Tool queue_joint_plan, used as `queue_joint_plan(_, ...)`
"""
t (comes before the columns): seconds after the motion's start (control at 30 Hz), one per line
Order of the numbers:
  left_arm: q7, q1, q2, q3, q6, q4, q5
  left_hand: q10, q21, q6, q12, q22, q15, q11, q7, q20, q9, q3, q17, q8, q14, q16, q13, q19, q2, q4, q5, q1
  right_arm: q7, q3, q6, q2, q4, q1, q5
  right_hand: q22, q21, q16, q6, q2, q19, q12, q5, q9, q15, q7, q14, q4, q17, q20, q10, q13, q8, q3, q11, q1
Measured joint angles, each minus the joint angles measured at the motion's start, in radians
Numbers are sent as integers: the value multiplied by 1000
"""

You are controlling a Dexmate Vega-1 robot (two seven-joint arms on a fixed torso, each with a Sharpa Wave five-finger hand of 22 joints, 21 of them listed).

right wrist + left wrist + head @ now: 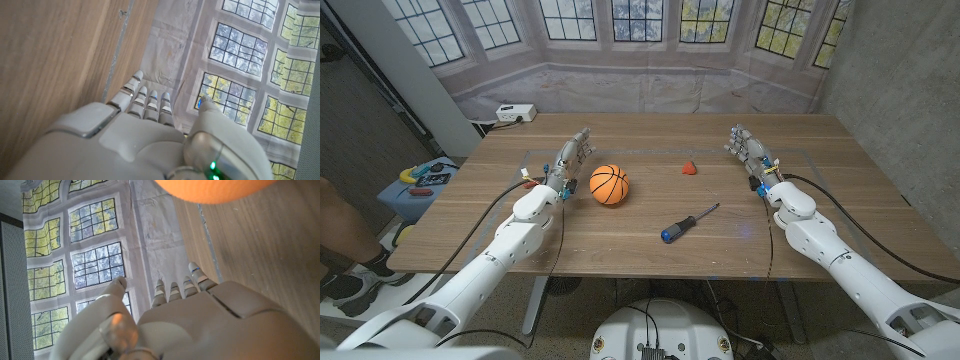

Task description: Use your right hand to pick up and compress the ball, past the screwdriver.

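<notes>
An orange basketball-patterned ball [609, 185] sits on the wooden table [650, 250], left of centre. A screwdriver [688, 223] with a blue handle and black shaft lies nearer the front, to the ball's right. My left hand [569, 160] stands just left of the ball, fingers straight and apart, holding nothing; the ball [215, 190] shows close by in the left wrist view beyond that hand [190, 315]. My right hand [748, 148] stands at the table's right side, far from the ball, fingers extended and empty; the right wrist view shows this hand [150, 130] open too.
A small red object [690, 167] lies on the table between the ball and my right hand. A white power strip [516, 113] sits behind the table's far left corner. A blue box with tools [420, 180] stands off the left edge, near a person's leg [340, 225].
</notes>
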Motion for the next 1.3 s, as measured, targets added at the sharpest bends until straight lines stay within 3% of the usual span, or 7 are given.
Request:
queue_joint_plan(0.33, -21, 27, 8, -12, -4, -15, -1, 0, 0, 0, 0, 0, 0, 0, 0, 0, 0, 9, -3, 0, 0, 0, 0, 0, -8, -15, 0, 8, -36, 16, -12, -13, -65, -49, -20, 0, 0, 0, 0, 1, 0, 0, 0, 0, 2, 0, 2, -3, -6, 0, 0, 0, 0, -3, 0, 1)
queue_joint_plan(1.3, -20, 66, 48, -41, 10, -72, 12, 0, -20, 0, 0, 0, 5, 0, 0, 0, 0, 16, -3, 0, -5, 0, 0, 0, -18, -47, 4, 26, -51, 19, -24, -25, -135, -80, -73, 0, 4, 0, 0, -7, -6, 0, 0, -3, 9, 0, 1, -18, -16, 6, 0, 0, 0, -4, 0, 9)
